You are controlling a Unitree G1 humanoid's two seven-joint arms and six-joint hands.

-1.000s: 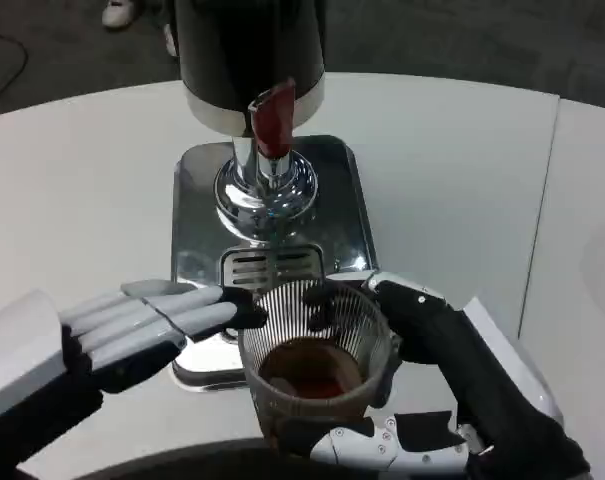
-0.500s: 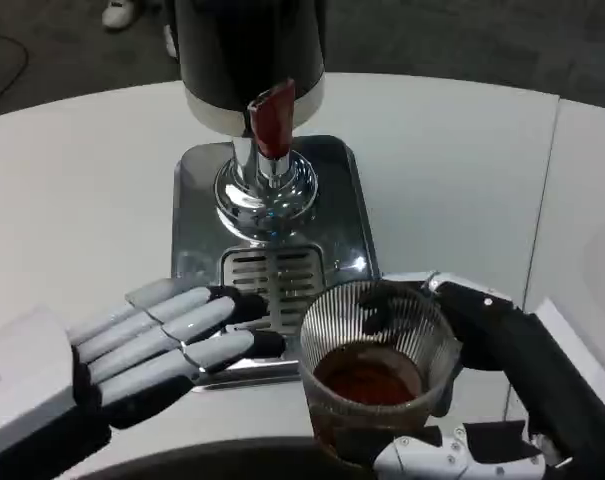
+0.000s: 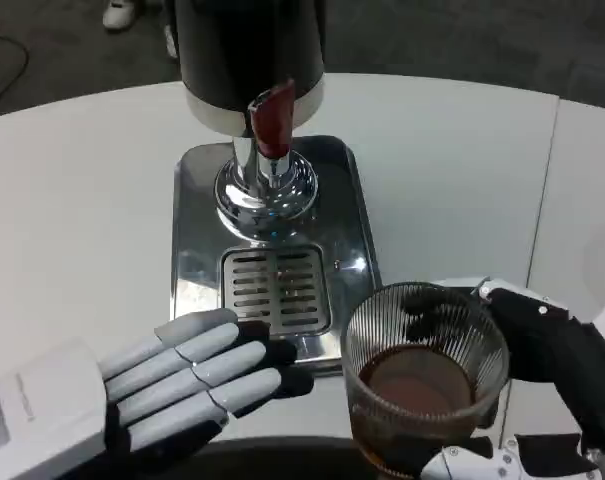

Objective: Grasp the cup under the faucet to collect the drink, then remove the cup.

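Nearest, the right hand (image 3: pixel 527 400) grasps the ribbed cup (image 3: pixel 425 375) of brown drink, off the drip tray (image 3: pixel 272 250) at its front right corner; the left hand (image 3: pixel 197 375) is held up near the tray's front edge, fingers released; beyond stands the faucet (image 3: pixel 267 150)

A white round table (image 3: pixel 82 190) stands on dark grey carpet (image 3: pixel 462 40); at the far top edge lies a white shoe (image 3: pixel 119 12).

Dispenser (image 3: pixel 247 50) top cut off; cup (image 3: pixel 422 385) base hidden by fingers (image 3: pixel 482 462).
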